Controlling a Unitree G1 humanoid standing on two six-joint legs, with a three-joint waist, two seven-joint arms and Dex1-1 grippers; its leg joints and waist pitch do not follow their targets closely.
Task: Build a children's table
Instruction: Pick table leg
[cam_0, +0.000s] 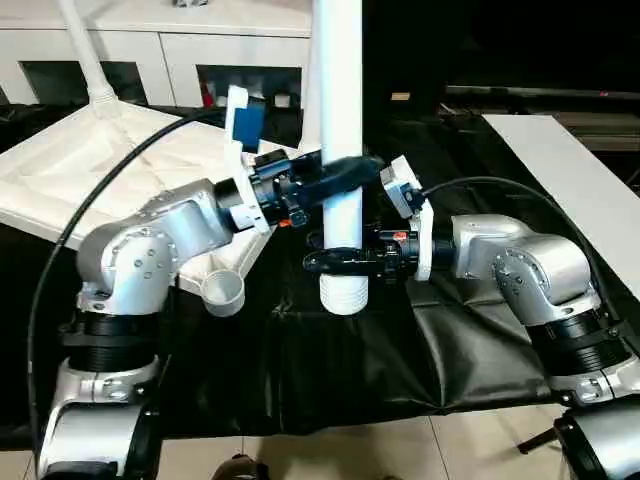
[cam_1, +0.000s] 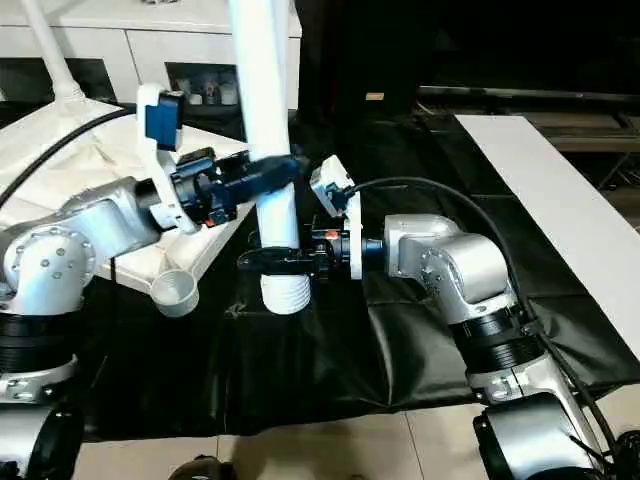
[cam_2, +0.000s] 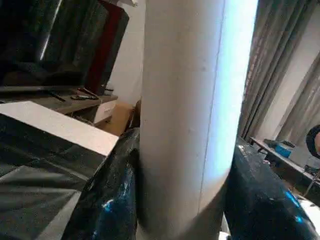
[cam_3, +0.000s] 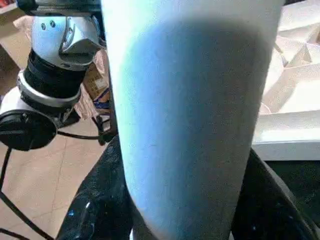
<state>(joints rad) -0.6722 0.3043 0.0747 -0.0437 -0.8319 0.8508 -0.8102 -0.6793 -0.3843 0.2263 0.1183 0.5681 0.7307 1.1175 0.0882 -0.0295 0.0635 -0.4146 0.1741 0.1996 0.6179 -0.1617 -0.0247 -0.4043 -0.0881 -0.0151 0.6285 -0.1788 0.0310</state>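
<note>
Upright leg (cam_0: 340, 130) is gripped by both end effectors: left end effector (cam_0: 345, 175) above, right end effector (cam_0: 335, 262) lower, near threaded end; top (cam_0: 60, 170) beside.

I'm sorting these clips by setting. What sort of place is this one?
Probably a home-style room or a lab staged as one: a white cabinet with glass doors stands along the wall, curtains hang at one side, and the floor is tiled. Black sheeting covers the work area.

Smooth matt white plastic leg (cam_0: 341, 150) (threads at its lower end) gripped by glossy black fingers (cam_2: 107, 200); under it wrinkled, slightly shiny black cloth (cam_0: 350, 370); brushed silver metal forearms (cam_0: 160, 245)
</note>
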